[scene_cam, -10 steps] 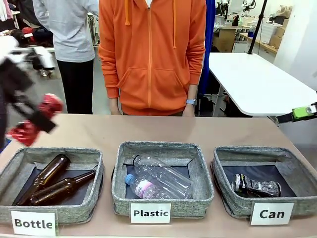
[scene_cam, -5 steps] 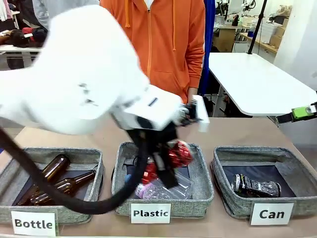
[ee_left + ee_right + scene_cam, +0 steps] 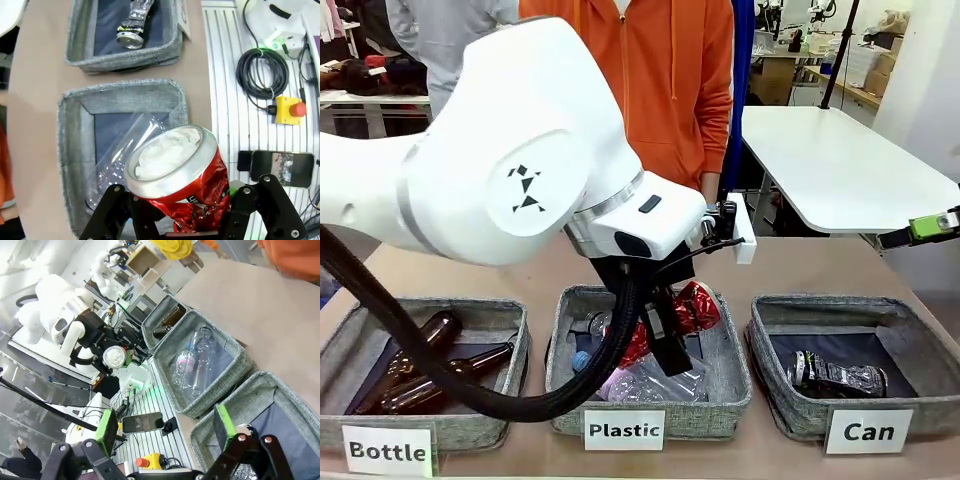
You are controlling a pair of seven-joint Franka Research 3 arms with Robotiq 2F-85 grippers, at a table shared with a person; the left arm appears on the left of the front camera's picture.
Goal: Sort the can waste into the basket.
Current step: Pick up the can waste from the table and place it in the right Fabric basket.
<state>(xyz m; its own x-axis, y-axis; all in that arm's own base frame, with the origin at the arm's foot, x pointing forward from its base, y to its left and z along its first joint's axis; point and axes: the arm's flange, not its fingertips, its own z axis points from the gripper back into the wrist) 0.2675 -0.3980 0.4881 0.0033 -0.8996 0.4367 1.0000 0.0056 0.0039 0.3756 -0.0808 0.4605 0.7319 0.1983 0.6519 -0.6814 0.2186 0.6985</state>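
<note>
"Can" basket holds black-silver crushed can. "Plastic" basket: clear bottles. "Bottle" basket: brown bottles. Left gripper jaws clamped on red crushed can, seemingly above "Plastic" basket. Right gripper jaws wide, empty.

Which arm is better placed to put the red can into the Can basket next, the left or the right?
Left. The left gripper is shut on the red can, now above the Plastic basket, next to the Can basket. The right gripper is open and holds nothing.
</note>
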